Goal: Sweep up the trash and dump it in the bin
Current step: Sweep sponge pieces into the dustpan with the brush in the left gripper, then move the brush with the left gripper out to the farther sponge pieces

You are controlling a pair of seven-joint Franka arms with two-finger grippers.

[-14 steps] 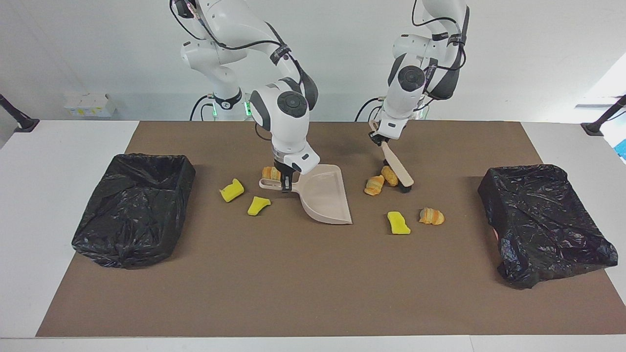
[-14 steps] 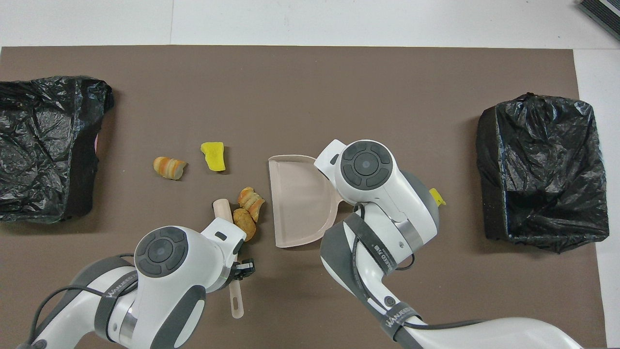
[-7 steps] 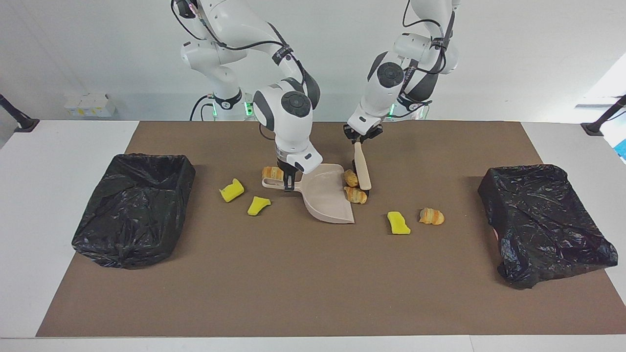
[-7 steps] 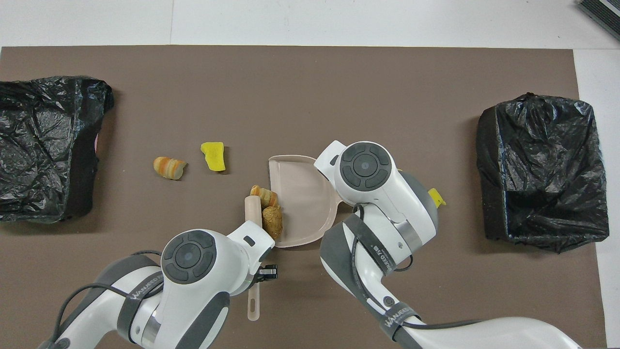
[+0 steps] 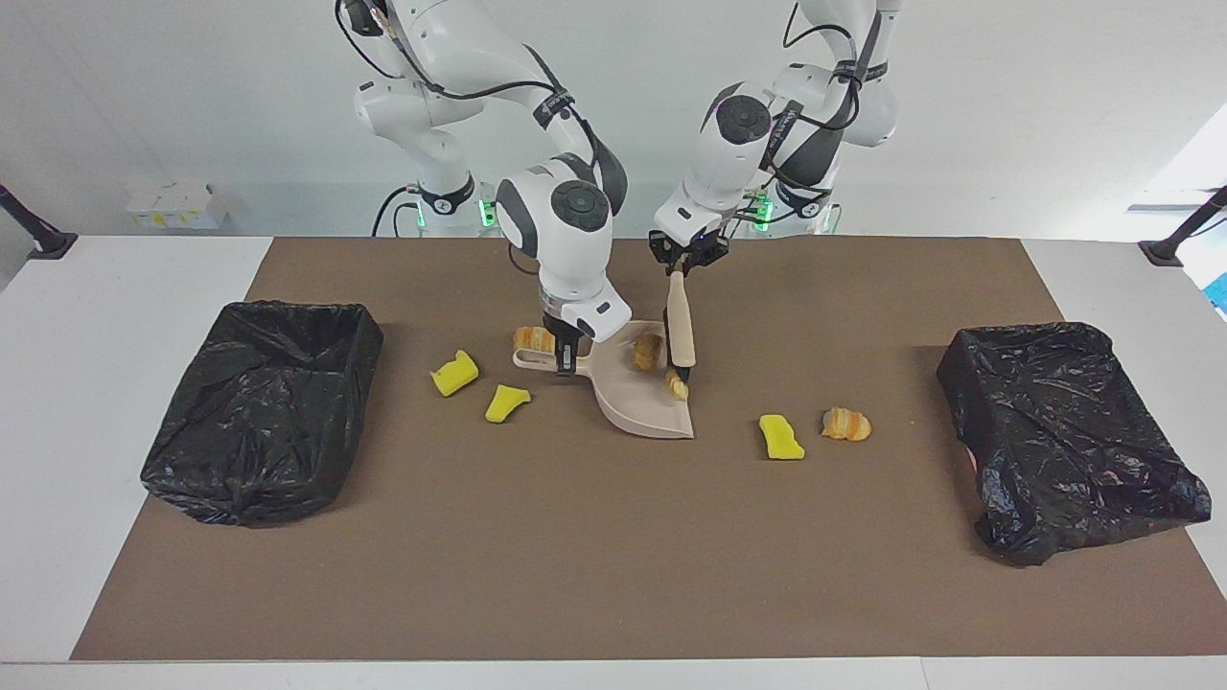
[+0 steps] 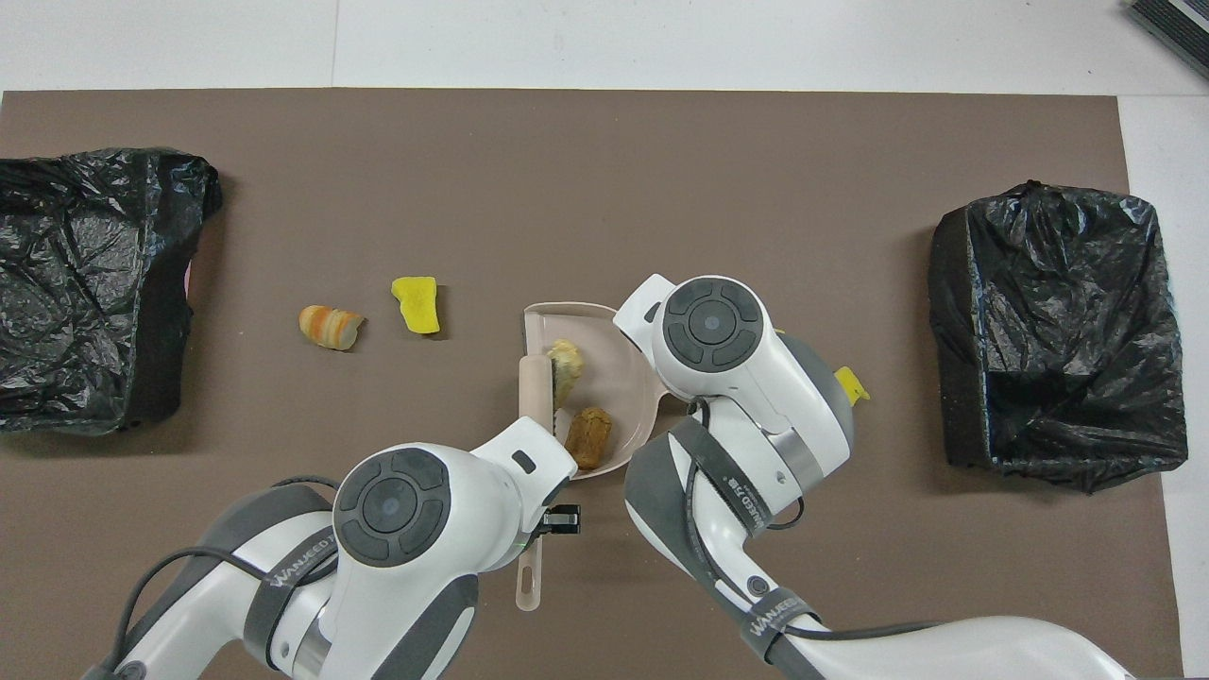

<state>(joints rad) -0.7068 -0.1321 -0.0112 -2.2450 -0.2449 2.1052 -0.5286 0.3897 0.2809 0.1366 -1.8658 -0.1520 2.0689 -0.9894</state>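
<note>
Two bread pieces [image 6: 576, 401] in dustpan [image 5: 644, 398], at its open edge; brush [image 5: 681, 331] stands at lip, blocking roll-out. Left gripper [image 5: 682, 261] clamped on brush handle, beside pan. Right gripper [image 5: 564, 356] clamped on dustpan handle, pinning pan flat on mat [image 5: 613, 556]. Loose trash: sponge bit [image 6: 416, 304] and bread piece [image 6: 331, 327] at pan's nine o'clock in overhead view; two sponge bits [image 5: 479, 388] plus one bread piece [image 5: 532, 338] at its three o'clock, by handle. Bins [image 5: 259, 412] at both table ends, for dumping.

I see beige dustpan [image 5: 640, 388], beige brush [image 5: 681, 324] with black bristles, golden-brown bread bits [image 6: 587, 437], one striped orange-cream piece [image 5: 845, 423], yellow sponge chunks [image 5: 781, 436], glossy black bin bags [image 5: 259, 410], brown mat [image 5: 613, 556], white arms.
</note>
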